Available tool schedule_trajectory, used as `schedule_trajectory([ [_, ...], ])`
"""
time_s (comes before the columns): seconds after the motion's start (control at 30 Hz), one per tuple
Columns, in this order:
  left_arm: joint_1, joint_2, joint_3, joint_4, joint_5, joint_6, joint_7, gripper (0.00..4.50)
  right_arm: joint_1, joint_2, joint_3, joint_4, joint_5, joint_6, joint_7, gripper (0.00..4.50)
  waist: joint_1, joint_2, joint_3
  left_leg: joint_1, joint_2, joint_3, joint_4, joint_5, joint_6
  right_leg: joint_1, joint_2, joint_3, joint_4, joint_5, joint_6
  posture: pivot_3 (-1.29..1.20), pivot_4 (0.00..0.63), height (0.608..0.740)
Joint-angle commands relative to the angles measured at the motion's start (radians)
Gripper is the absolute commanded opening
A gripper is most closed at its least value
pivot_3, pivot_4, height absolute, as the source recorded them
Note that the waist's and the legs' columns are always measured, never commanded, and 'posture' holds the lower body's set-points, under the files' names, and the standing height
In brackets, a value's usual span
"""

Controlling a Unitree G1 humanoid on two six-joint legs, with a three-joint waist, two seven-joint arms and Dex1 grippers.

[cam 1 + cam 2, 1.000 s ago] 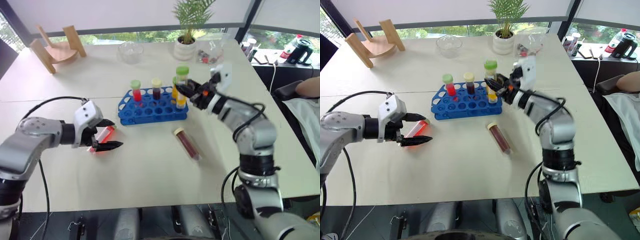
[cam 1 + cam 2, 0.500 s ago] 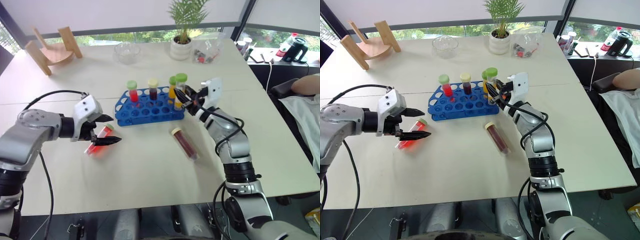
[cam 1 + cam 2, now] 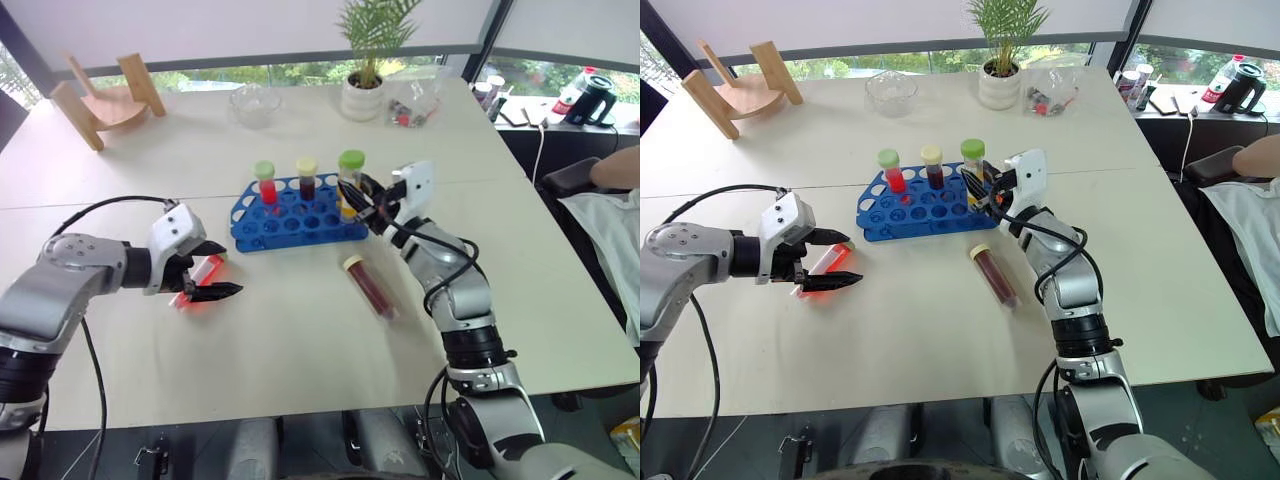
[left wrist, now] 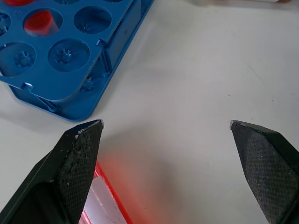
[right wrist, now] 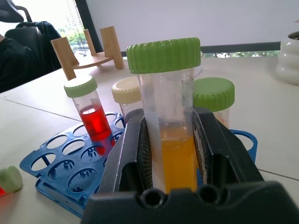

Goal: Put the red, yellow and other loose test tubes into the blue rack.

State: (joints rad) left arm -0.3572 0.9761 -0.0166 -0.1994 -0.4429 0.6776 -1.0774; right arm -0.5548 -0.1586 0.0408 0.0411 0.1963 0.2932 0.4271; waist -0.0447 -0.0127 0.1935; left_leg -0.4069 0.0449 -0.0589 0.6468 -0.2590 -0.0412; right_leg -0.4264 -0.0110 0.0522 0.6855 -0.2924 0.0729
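Right gripper [image 5: 170, 154] clamps the green-capped clear plastic tube of yellow liquid [image 5: 167, 112] — long axis upright, cap up, over the right end of the bright blue plastic grid rack [image 3: 925, 205]. Left gripper [image 3: 830, 260] stands wide open astride the red-liquid tube [image 3: 820, 268], lying flat, green cap toward 1 o'clock, rack beyond it at 1 o'clock.

Silver-grey jointed arms, black at the joints, white wrist housings. Left tool [image 3: 207, 271] and right tool [image 3: 357, 197] have black, textured, pointed fingers [image 4: 77, 151]. Black cables loop beside each arm.
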Motion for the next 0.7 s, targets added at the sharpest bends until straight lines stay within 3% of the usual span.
schedule_trajectory([
  [0.03,-0.007,-0.004,0.025,0.000,0.010,-0.027,0.004,4.50,0.027,0.003,0.022,0.000,-0.022,-0.014,-0.008,0.81,0.000,0.000,0.000,0.000,0.000,0.000,0.000,0.000,0.000,0.000,0.000,0.000,0.000,0.000,0.000,0.00,0.150,0.740],
  [0.7,-0.031,-0.021,0.007,0.023,0.031,-0.044,-0.002,4.50,0.069,-0.013,0.006,0.020,-0.033,-0.077,-0.025,0.81,0.001,0.000,0.000,0.001,0.000,0.000,0.000,0.000,0.000,0.001,0.000,0.000,0.000,0.000,0.000,0.00,0.150,0.740],
])
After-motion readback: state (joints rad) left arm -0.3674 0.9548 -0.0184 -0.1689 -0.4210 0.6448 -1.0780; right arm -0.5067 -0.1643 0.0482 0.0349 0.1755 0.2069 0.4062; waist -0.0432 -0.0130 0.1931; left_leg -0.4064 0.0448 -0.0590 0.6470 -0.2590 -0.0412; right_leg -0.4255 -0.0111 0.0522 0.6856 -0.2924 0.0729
